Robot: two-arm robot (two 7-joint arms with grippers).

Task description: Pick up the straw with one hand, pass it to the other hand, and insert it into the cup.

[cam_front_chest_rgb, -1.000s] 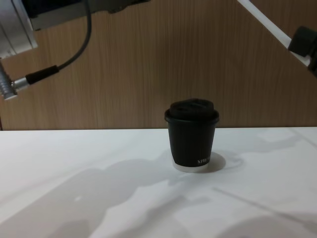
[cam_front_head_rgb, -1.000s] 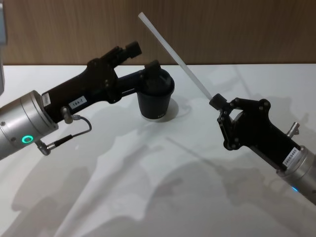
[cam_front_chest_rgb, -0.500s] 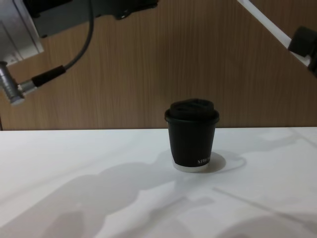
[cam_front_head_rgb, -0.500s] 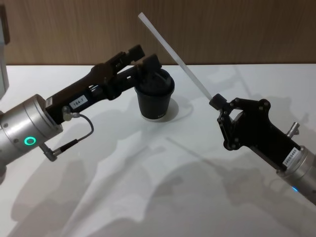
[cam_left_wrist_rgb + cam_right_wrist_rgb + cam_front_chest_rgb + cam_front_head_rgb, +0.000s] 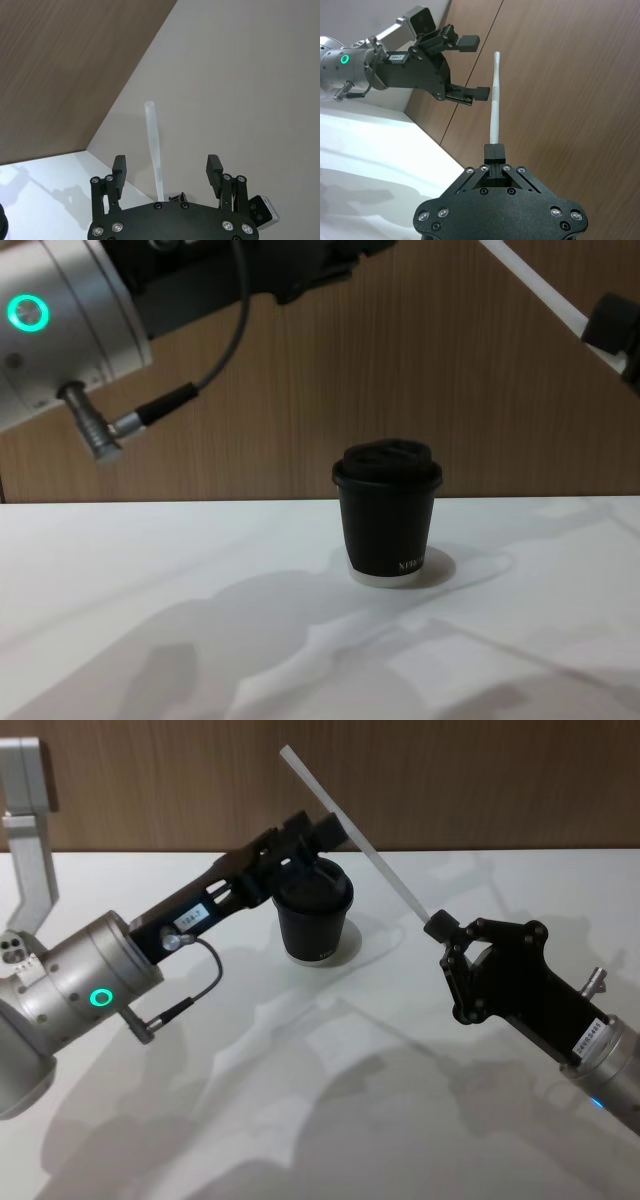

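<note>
Two pincers, right pincer (image 5: 437,927) pinching straw (image 5: 350,827) end, left pincer (image 5: 476,67) spread, just beside straw in right wrist view.

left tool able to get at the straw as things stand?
Probably yes. The left tool is open, and the straw lines up between its fingers in the left wrist view. The right tool grips only the lower end, with nothing blocking.

Bright, diffuse light from above throws soft, overlapping grey shadows across the white worktop (image 5: 330,1140), which shines faintly.
</note>
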